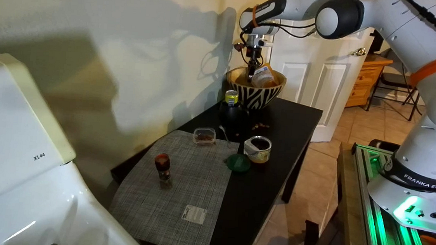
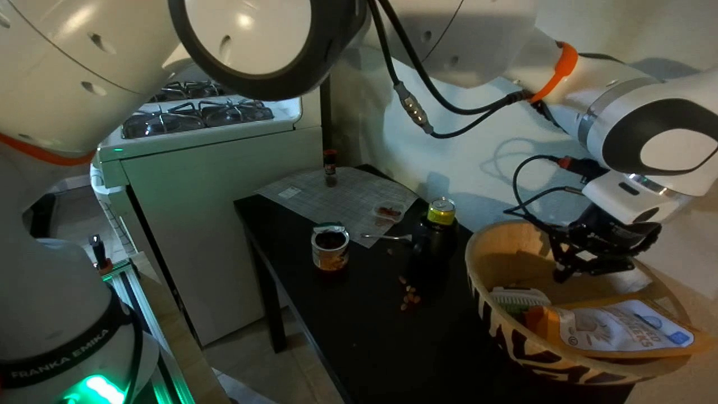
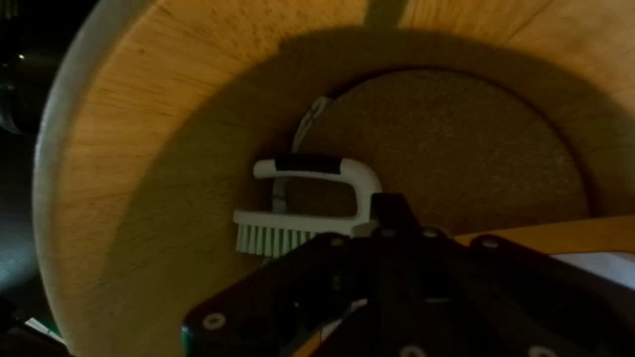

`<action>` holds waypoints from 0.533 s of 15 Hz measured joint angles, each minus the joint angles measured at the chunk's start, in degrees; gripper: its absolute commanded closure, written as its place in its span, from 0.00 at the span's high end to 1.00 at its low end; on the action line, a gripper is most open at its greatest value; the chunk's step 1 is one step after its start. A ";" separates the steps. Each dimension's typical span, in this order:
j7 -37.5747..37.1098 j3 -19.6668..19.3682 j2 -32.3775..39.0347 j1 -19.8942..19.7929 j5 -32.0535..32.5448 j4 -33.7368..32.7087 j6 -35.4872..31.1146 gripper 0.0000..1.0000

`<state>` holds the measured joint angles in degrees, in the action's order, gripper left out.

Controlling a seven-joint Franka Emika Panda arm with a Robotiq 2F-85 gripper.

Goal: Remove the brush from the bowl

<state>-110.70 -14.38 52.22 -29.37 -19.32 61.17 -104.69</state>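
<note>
The brush [image 3: 302, 221] is white with pale green and white bristles and a black grip on its looped handle. It lies inside the striped bowl [image 1: 257, 98], against the inner wall, and shows in an exterior view [image 2: 519, 297]. The bowl's tan inside fills most of the wrist view [image 3: 134, 148]. My gripper [image 3: 387, 210] points down into the bowl with its dark fingers together, nothing seen between them. Its fingertips overlap the brush's right end in the wrist view; contact cannot be told. In an exterior view the gripper [image 2: 564, 272] is above the brush, apart from it.
An orange and white bag [image 2: 622, 325] lies in the bowl beside the brush. A black mug [image 2: 435, 241] with a yellow-green can [image 2: 442, 212] stands close to the bowl. An open tin [image 2: 331, 247], nuts [image 2: 409, 294] and a spice grinder [image 1: 163, 169] are on the table. A wall stands behind.
</note>
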 measured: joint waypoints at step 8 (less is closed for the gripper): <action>11.33 0.50 -4.60 0.62 0.24 2.41 -0.94 0.71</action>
<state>-99.38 -13.87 47.62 -28.75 -19.08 63.57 -105.63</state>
